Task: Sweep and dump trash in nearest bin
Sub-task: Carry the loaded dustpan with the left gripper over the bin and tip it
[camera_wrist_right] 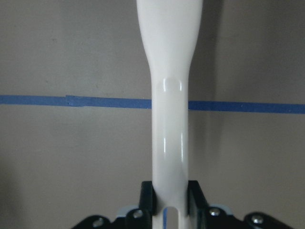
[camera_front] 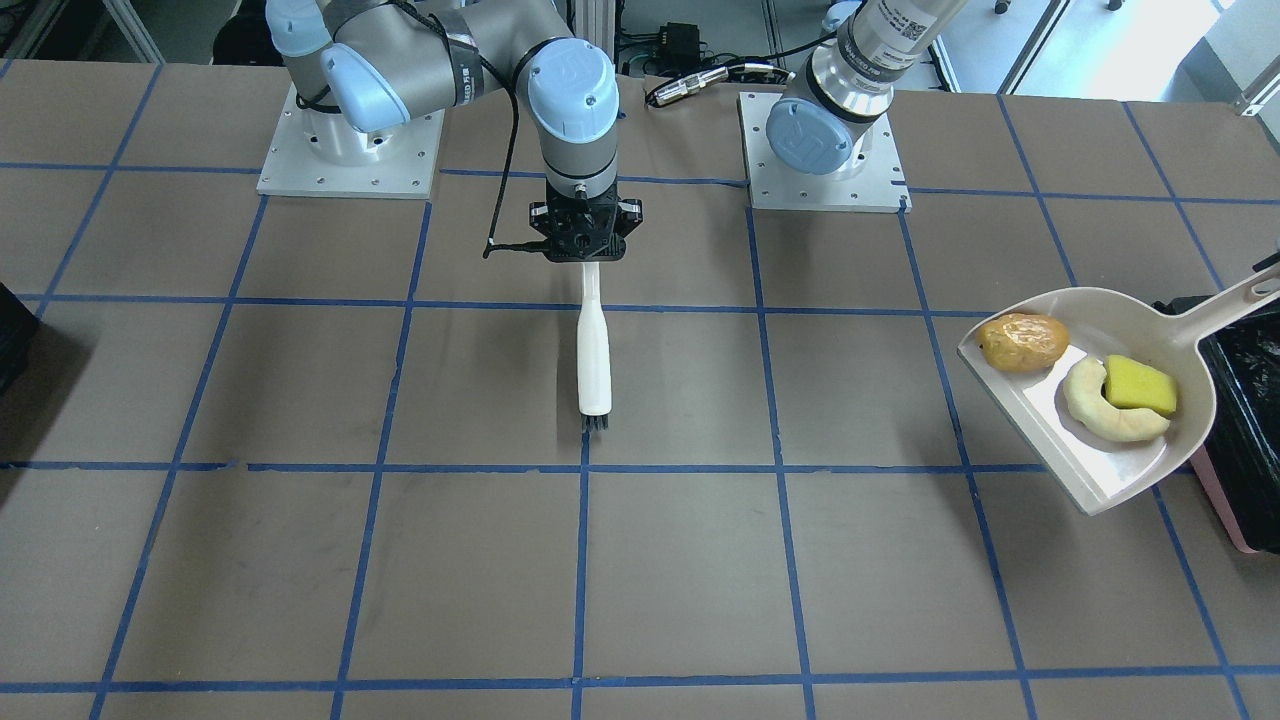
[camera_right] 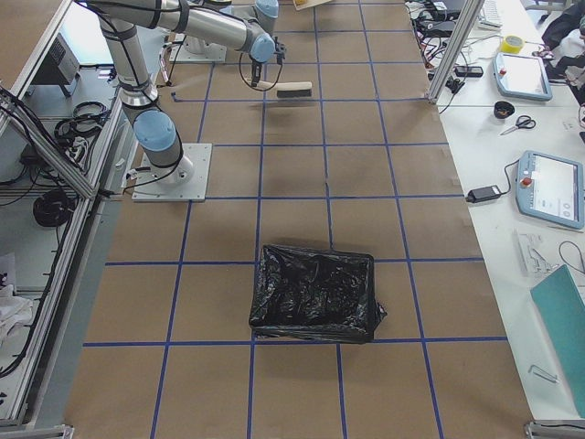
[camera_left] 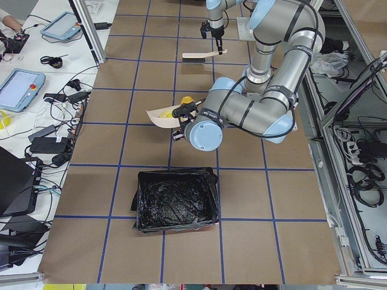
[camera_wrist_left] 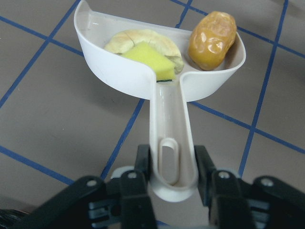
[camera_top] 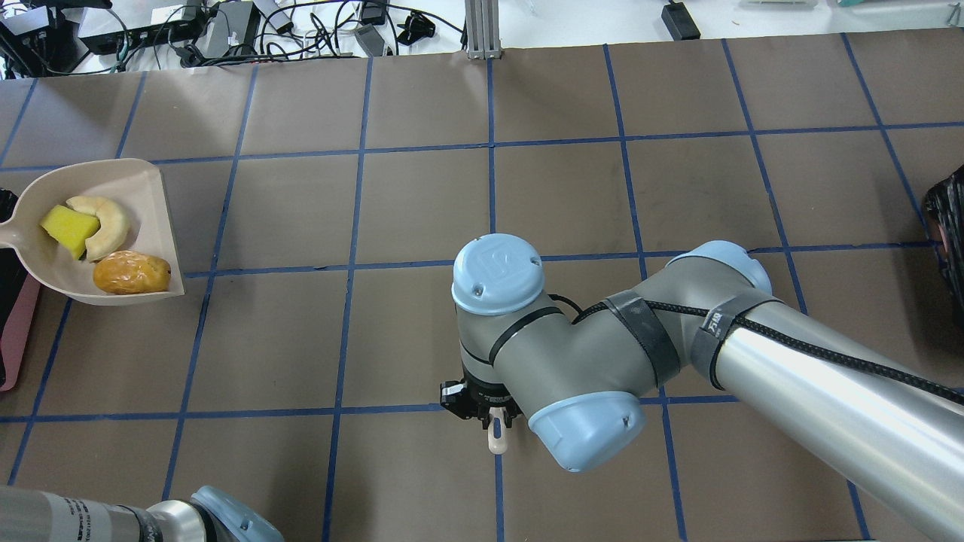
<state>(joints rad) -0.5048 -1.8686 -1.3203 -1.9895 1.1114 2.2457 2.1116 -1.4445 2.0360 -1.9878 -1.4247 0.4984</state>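
A beige dustpan (camera_front: 1110,320) carries the trash: an orange-brown lump (camera_front: 1022,342), a yellow wedge (camera_front: 1140,385) and a pale crescent slice (camera_front: 1095,405). My left gripper (camera_wrist_left: 172,171) is shut on the dustpan's handle, seen in the left wrist view. The pan hangs just beside the pink-sided bin (camera_front: 1222,500) with its black bag, handle end toward the bin. Near the table's middle, my right gripper (camera_front: 588,250) is shut on the white handle of a brush (camera_front: 594,350), bristles pointing away from the robot.
A second black-bagged container (camera_right: 315,293) stands toward the table's right end. Blue tape lines grid the brown tabletop (camera_front: 700,560). Cables and tablets lie on side benches beyond the table's far edge (camera_top: 482,47).
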